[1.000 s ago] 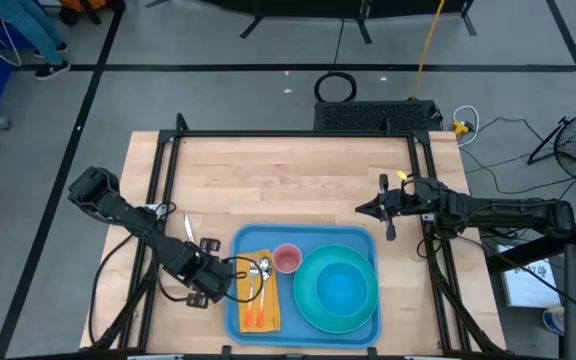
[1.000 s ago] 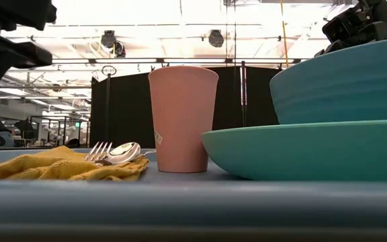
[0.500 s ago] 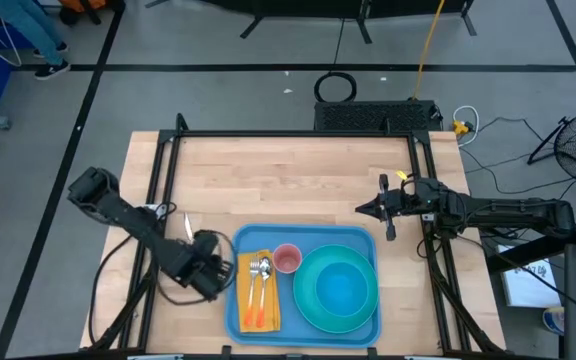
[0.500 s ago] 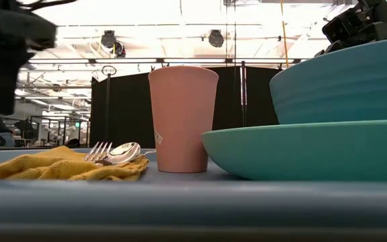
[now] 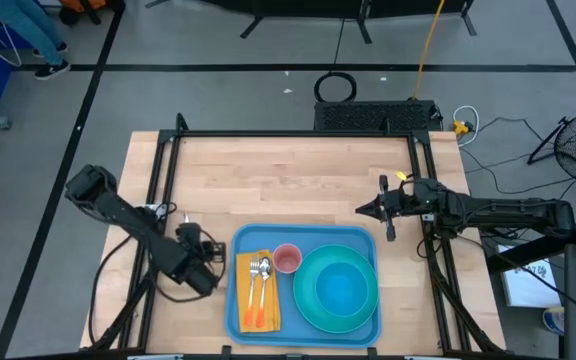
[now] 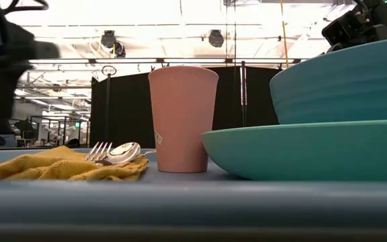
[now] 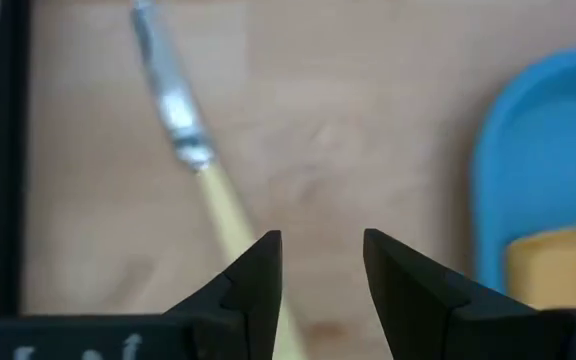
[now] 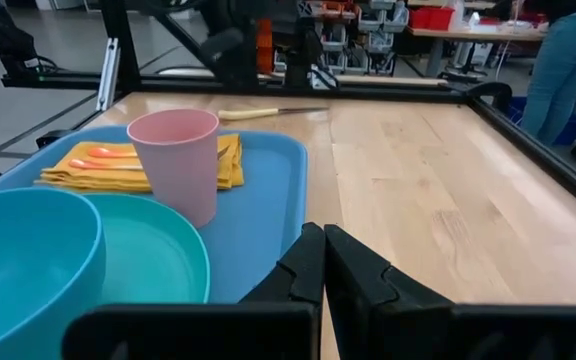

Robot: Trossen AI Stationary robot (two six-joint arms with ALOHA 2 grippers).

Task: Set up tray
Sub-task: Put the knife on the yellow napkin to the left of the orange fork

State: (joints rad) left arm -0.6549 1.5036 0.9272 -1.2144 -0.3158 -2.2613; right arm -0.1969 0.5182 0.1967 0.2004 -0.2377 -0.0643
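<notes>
Beside the tray's [image 5: 363, 238] left rim the left pincer [image 5: 204, 262] hovers half-open and empty near a knife [image 5: 186, 226], while the closed right pincer [image 5: 370, 209] waits beyond the far right corner.

A pale wooden table [image 5: 288, 185] with visible grain carried a smooth, light-blue plastic tray [image 5: 358, 240]. On it lay a soft, rumpled yellow cloth napkin [image 5: 258, 290] under a shiny metal fork [image 6: 98, 150] and spoon [image 6: 121, 152] with orange plastic-looking handles. A matt pink cup [image 6: 183, 117] stood beside a smooth teal plate [image 6: 301, 151] and ribbed teal bowl [image 6: 341, 84]. A knife [image 7: 183, 130] showed a bright metal blade and pale handle.
</notes>
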